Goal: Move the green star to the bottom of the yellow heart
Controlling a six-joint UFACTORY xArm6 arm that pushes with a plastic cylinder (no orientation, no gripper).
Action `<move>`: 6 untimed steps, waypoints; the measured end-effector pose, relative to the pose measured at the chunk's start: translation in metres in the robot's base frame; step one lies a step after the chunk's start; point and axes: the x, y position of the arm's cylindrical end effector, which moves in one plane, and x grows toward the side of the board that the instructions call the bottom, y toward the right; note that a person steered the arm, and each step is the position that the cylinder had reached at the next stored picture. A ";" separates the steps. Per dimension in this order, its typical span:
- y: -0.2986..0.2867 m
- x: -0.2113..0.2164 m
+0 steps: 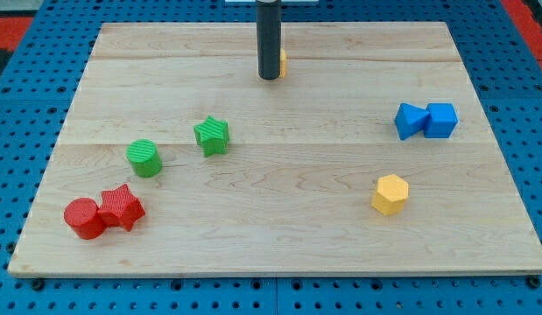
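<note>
The green star point(212, 136) lies left of the board's middle. A yellow block point(283, 60), mostly hidden behind the rod, sits near the view's top centre; its shape cannot be made out. My tip point(269, 77) rests on the board right beside that yellow block, on its left. The tip is well above and to the right of the green star, apart from it.
A green cylinder point(144, 157) lies left of the star. A red cylinder point(83, 218) and red star point(122, 206) touch at the lower left. Two blue blocks point(425, 120) touch at the right. A yellow hexagon point(390, 193) lies lower right. The wooden board point(279, 254) sits on a blue pegboard.
</note>
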 end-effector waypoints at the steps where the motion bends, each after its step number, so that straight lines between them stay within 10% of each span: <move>1: -0.016 0.043; 3: -0.073 0.222; 6: -0.112 0.142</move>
